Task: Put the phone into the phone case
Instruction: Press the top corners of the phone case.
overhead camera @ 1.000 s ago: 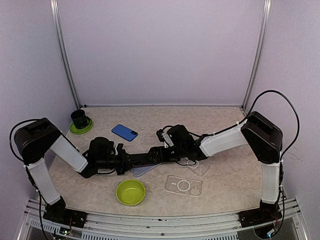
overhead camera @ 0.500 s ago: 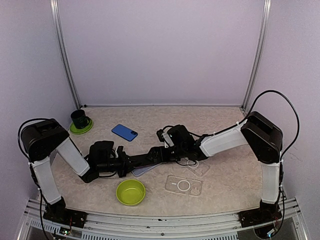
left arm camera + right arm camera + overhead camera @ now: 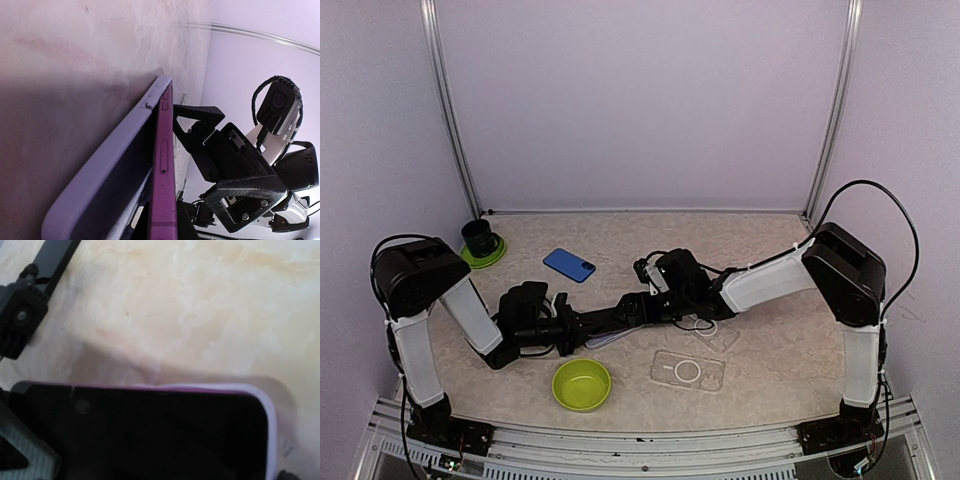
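Note:
A purple phone [image 3: 162, 175] with a black screen [image 3: 150, 435] lies partly in a lavender phone case [image 3: 100, 185] on the table, between the two arms [image 3: 605, 333]. My left gripper [image 3: 570, 326] is shut on the phone's near end, across its thickness. My right gripper [image 3: 642, 308] stands open wide over the far end. There the case rim [image 3: 210, 388] wraps the phone's top edge and right corner. Whether the right fingers [image 3: 200, 114] press on the phone I cannot tell.
A blue phone [image 3: 569, 265] lies behind the left gripper. A green bowl [image 3: 581, 384] sits just in front of the held phone. Two clear cases [image 3: 687, 371] [image 3: 716, 334] lie to the right. A black cup on a green saucer [image 3: 480, 243] stands at the back left.
The left arm's elbow has swung to the right and its wrist has settled lower. The phone and case lie flatter between the grippers. The right arm has hardly moved.

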Available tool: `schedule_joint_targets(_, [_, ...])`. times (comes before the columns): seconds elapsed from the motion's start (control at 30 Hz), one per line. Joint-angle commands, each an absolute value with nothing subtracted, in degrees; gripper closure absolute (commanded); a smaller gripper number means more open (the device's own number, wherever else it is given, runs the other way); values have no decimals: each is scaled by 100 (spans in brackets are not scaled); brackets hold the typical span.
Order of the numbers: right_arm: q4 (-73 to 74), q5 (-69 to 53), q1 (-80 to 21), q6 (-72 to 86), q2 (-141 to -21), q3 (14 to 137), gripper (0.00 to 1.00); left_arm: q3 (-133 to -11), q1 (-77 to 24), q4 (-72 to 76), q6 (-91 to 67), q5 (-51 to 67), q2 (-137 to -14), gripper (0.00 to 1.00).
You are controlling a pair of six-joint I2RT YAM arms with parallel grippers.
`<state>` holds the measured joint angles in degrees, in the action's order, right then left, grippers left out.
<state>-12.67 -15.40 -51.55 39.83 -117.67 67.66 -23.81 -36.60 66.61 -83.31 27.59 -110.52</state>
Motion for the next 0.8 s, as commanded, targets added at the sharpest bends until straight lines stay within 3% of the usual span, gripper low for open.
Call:
schedule_joint_targets(0.0, [-1343,-3476,-5529,4128,-11711,6865,2,-2596,-3844,5813,-8190,2893,-11375,100])
schedule_joint_targets(0.33, [-954,-3285,-4958,3873,-11086,6708,1,-2901,-3729,4951,-7076,2947,-10705,100])
schedule_joint_targets(0.77, [-873,-3316,-4555,3901,-10834,6537,1,-2869,-3665,5381,-6550,3219,-10133,100])
